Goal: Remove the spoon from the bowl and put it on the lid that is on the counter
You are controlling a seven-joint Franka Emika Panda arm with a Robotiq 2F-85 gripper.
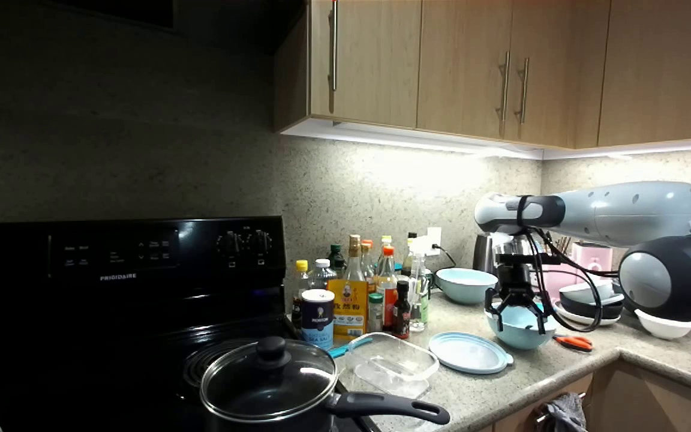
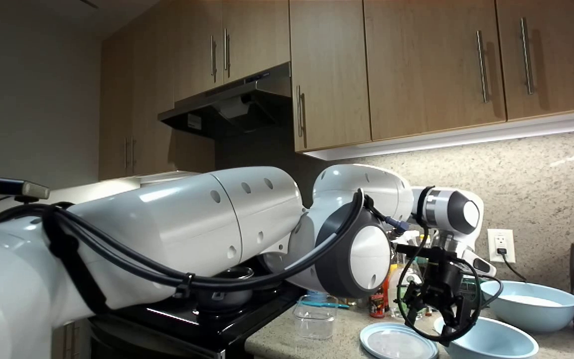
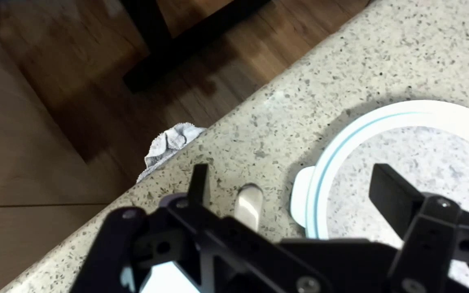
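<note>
Between the parted jaws, wrist view: spoon [image 3: 249, 206], only its handle end showing; nothing gripped. Jaws likely spread to straddle it for a pinch. Below the jaws: bowl [image 1: 519, 339], presumably with the scoop inside, but the jaws' own bulk hides that part. Off to one side of the jaws: lid [image 1: 471, 353], flat on bench [image 3: 381, 61], probably near for a short carry; cut off at the wrist view's edge.
</note>
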